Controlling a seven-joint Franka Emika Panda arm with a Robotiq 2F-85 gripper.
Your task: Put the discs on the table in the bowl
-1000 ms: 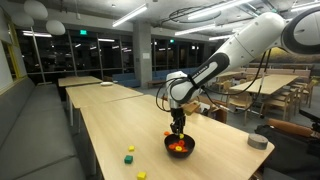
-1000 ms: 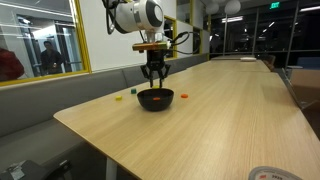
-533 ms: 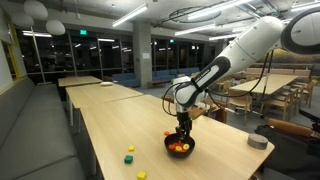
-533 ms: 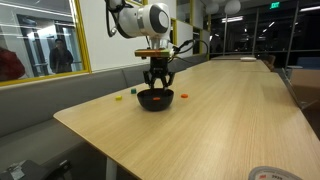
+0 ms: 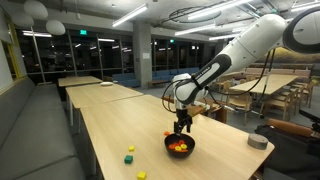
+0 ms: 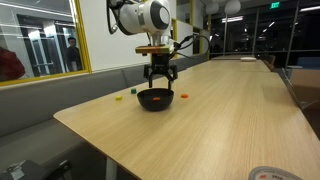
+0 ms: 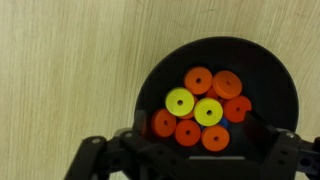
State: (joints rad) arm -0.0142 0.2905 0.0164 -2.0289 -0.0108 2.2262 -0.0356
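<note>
The black bowl (image 5: 180,147) (image 6: 155,99) stands on the light-wood table (image 5: 110,125) (image 6: 200,120). In the wrist view the bowl (image 7: 270,75) holds several discs (image 7: 198,81), orange, red and yellow, in a heap. My gripper (image 5: 181,128) (image 6: 158,82) (image 7: 197,150) hangs straight above the bowl, open, its dark fingers (image 7: 128,148) spread to either side of the heap and holding nothing. A tiny orange piece (image 6: 184,96) lies on the table just beside the bowl; whether it is a disc I cannot tell.
Small green and yellow blocks (image 5: 130,152) (image 5: 141,175) lie on the table near the bowl, with a small piece (image 6: 117,98) on its other side. A grey roll of tape (image 5: 257,142) (image 6: 270,174) sits near the table's edge. More tables and chairs stand behind.
The jaws have gone from part open to wide open over the bowl. The arm has stayed above the bowl, shifting only slightly.
</note>
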